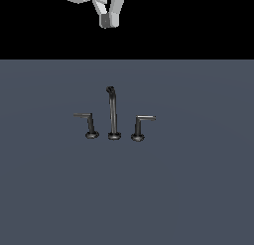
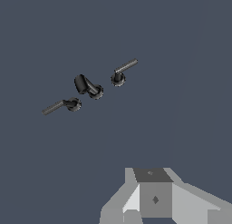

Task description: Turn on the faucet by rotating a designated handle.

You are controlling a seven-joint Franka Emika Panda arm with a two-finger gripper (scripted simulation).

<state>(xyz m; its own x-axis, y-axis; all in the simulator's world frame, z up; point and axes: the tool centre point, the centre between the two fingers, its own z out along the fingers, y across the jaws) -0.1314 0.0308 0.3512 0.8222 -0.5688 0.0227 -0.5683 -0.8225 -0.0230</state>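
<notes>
- The grey floor point(image 1: 198, 189) fills the lower part of the exterior view, below a black band; in the wrist view it is the whole backdrop.
- The arm hangs at the top edge of the exterior view, well above the fittings and touching nothing. Only its lower end shows there.
- The gripper point(image 1: 106, 21) points down; in the exterior view its fingers look pressed close together with nothing between them. The wrist view shows only grey blocks of the gripper point(image 2: 154, 198) near the frame edge, and no clear gap, so the jaws look narrow and empty.
- The faucet point(image 1: 113, 112) stands upright mid-floor: a tall thin spout with a bent tip. From the wrist view the faucet point(image 2: 87, 85) is seen steeply from above, foreshortened to a stub.
- The handle point(image 1: 141, 125), lighter with a wider base, stands just beside the spout on the exterior view's right, its arm pointing away from the spout.
- The slimmer lever point(image 1: 88, 124) stands on the other side, mirrored.
- In the wrist view both levers flank the spout, but which is which I cannot tell.
</notes>
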